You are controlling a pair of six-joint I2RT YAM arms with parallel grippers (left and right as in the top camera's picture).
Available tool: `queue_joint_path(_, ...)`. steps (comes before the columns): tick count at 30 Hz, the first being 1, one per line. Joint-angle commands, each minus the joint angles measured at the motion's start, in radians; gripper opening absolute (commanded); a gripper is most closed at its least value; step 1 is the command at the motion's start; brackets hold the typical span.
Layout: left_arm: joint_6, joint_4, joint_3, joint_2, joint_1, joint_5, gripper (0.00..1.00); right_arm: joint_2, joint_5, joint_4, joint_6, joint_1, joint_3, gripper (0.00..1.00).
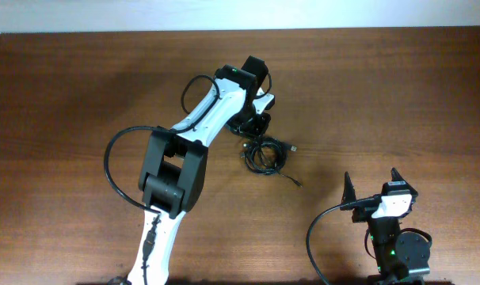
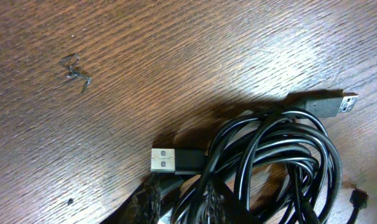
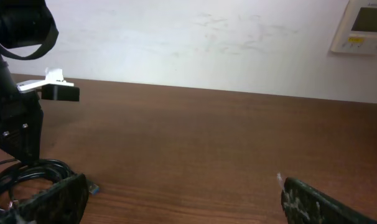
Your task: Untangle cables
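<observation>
The cables (image 1: pixel 264 154) are a bunch of thin black loops on the wooden table just right of centre, with a plug (image 1: pixel 292 148) sticking out to the right and a small end (image 1: pixel 295 182) trailing toward the front. My left gripper (image 1: pixel 254 128) sits at the bunch's upper-left edge. Close up, the cables (image 2: pixel 282 155) show a silver USB plug (image 2: pixel 163 160) and a second plug (image 2: pixel 336 103). The left gripper (image 2: pixel 181 205) has its fingers (image 2: pixel 152 202) a little apart, with cable strands running between them. My right gripper (image 1: pixel 375 184) stands wide open and empty near the front right.
The left arm (image 1: pixel 192 134) reaches diagonally across the table's middle, with its thick cable looping out to the left (image 1: pixel 113 162). A wall panel (image 3: pixel 363 25) hangs behind the table. The cable bunch (image 3: pixel 27 174) lies left of the right gripper (image 3: pixel 183 186).
</observation>
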Motion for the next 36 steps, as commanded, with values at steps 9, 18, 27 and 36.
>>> queue_joint_path(9, -0.007, 0.002, -0.013, -0.006, -0.002, 0.029, 0.34, -0.007, -0.002, -0.008, -0.007, -0.008, -0.005, 0.98)
queue_joint_path(18, -0.006, 0.043, -0.013, -0.006, -0.002, 0.029, 0.0, -0.007, -0.002, -0.008, -0.007, -0.008, -0.005, 0.99)
queue_joint_path(27, -0.006, 0.043, -0.013, -0.006, -0.002, 0.029, 0.04, -0.007, -0.002, -0.008, -0.007, -0.008, -0.005, 0.99)
queue_joint_path(36, -0.006, 0.043, -0.013, -0.006, -0.002, 0.031, 0.0, -0.007, -0.002, -0.008, -0.007, -0.008, -0.005, 0.98)
